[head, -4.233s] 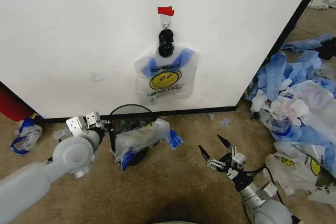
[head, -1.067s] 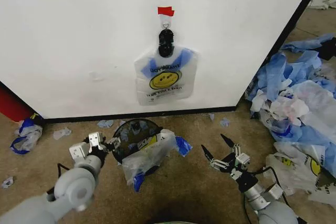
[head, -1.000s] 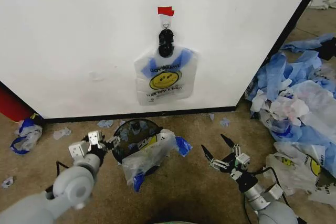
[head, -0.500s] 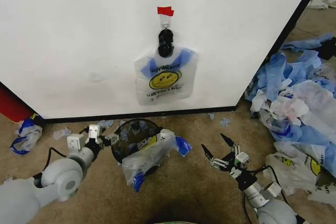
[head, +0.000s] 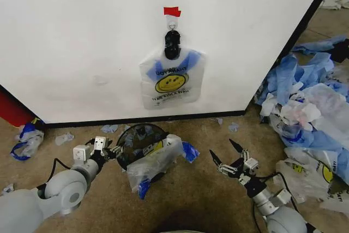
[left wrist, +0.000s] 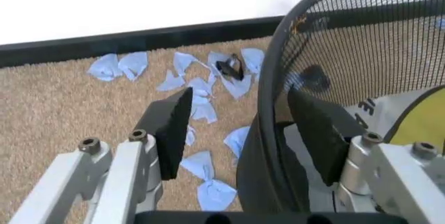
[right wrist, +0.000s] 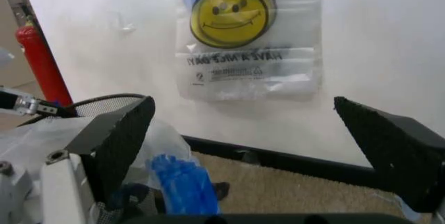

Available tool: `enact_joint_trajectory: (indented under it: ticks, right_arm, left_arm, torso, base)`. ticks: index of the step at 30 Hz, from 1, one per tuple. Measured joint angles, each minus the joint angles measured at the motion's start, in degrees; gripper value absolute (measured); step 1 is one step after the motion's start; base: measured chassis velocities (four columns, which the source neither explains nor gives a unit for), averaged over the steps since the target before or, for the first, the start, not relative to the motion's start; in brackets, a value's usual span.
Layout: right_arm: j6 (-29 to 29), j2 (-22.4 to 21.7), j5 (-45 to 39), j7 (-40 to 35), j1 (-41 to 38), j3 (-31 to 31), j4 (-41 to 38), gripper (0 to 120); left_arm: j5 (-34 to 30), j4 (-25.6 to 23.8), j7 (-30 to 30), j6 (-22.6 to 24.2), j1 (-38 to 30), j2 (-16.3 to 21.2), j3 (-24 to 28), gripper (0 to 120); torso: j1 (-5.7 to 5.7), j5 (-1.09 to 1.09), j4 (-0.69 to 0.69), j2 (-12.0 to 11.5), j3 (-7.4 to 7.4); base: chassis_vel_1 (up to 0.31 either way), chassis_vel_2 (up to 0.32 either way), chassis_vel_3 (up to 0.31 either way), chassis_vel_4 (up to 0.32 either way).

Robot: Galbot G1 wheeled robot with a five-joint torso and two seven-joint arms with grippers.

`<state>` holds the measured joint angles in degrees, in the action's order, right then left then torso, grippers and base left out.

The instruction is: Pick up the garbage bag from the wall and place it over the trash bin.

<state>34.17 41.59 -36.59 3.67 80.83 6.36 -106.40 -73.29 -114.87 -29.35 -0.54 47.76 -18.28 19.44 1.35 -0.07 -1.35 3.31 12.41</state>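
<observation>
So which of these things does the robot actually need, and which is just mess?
Needed:
garbage bag, clipped on the wall
trash bin, standing upright, its rim between the open left hand fingers
open right hand, hovering over the carpet

Mess:
heap of blue and white plastic sheets
blue scraps
red object

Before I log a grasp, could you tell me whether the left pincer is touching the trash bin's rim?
Cannot tell. In the left wrist view the left pincer is open astride the trash bin rim, but contact isn't plain.
</observation>
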Motion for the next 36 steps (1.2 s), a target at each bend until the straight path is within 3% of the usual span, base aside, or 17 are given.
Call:
enact_joint_trajectory:
  ticks: [11,23,31,36]
  right_arm:
    - [0.0,0.0,0.1,0.0,0.3,0.1,-0.2,96]
    - [-0.1,-0.1,0.3,-0.1,0.5,0.3,-0.6,96]
    - [-0.1,-0.1,0.4,-0.1,0.2,0.0,-0.5,95]
    - [-0.1,-0.5,0.3,-0.1,0.2,-0.1,-0.6,95]
  left_arm:
    - [-0.1,0.5,0.0,0.0,-0.2,-1.0,0.2,45]
    - [0.1,1.5,-0.1,-0.3,-0.1,-2.3,0.5,3]
    - [-0.8,-0.3,-2.9,0.0,1.9,-2.9,-2.9,3]
    - [-3.5,-3.0,-7.9,1.5,2.9,-4.2,-7.3,3]
  torso:
    - [0.0,0.0,0.0,0.0,0.0]
    - [0.0,-0.01,-0.01,0.0,0.0]
    - [0.0,-0.01,0.0,0.0,0.0]
    - [0.0,0.0,0.0,0.0,0.0]
  base:
    - [0.0,0.0,0.0,0.0]
    - [0.0,0.0,0.0,0.0]
    - [0.0,0.0,0.0,0.0]
    - [0.0,0.0,0.0,0.0]
